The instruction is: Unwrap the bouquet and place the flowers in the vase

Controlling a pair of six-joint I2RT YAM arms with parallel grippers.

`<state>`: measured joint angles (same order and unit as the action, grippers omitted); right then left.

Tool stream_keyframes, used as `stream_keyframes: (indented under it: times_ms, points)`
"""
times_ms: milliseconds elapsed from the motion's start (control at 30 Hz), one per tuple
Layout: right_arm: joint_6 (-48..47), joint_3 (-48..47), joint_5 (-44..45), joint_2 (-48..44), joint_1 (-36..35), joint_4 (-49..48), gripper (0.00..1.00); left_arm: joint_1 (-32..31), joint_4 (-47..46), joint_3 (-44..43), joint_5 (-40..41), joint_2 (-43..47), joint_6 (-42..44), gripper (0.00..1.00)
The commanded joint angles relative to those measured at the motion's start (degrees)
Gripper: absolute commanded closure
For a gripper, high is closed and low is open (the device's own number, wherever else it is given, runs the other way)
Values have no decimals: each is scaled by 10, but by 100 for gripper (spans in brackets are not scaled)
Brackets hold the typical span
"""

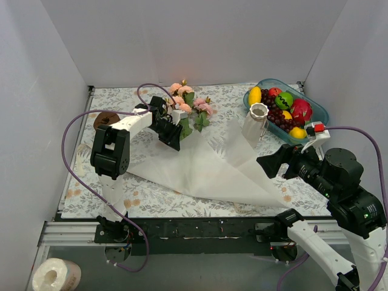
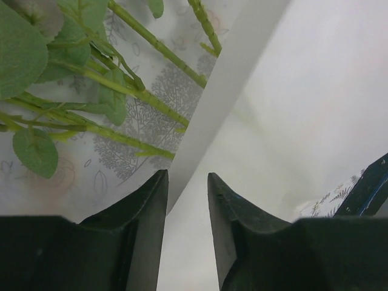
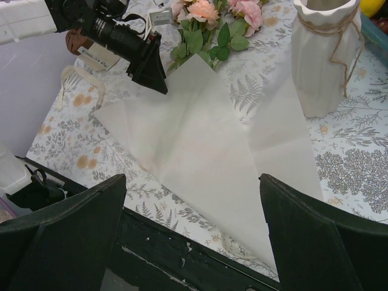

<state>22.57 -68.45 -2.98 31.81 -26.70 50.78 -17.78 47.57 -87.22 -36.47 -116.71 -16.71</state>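
The bouquet lies opened out. Its white paper [image 1: 206, 163] is spread flat on the table, and the pink and peach flowers [image 1: 188, 103] lie at its far corner, heads toward the back wall. My left gripper [image 1: 171, 138] is down at that corner beside the green stems [image 2: 121, 88]. Its jaws are narrowed to a small gap over the paper's edge [image 2: 224, 91] and hold nothing I can see. The white ribbed vase [image 1: 256, 124] stands upright on the cloth just right of the paper. My right gripper [image 1: 267, 165] hangs wide open and empty above the paper's near right side [image 3: 200, 133].
A blue bowl [image 1: 321, 112] of toy fruit sits behind the vase at the back right. A brown tape roll [image 1: 104, 119] lies at the left edge. A cream ribbon [image 3: 76, 76] lies on the cloth left of the paper. White walls close in three sides.
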Motion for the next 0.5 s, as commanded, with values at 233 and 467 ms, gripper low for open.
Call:
stream_keyframes:
  times_ms: [233, 467]
  points:
    - [10, 3, -7, -3, 0, -37, 2, 1, 9, -8, -10, 47, 9, 86]
    - [14, 9, -16, -5, 0, -46, 2, -2, 5, -6, 14, 100, 21, 89]
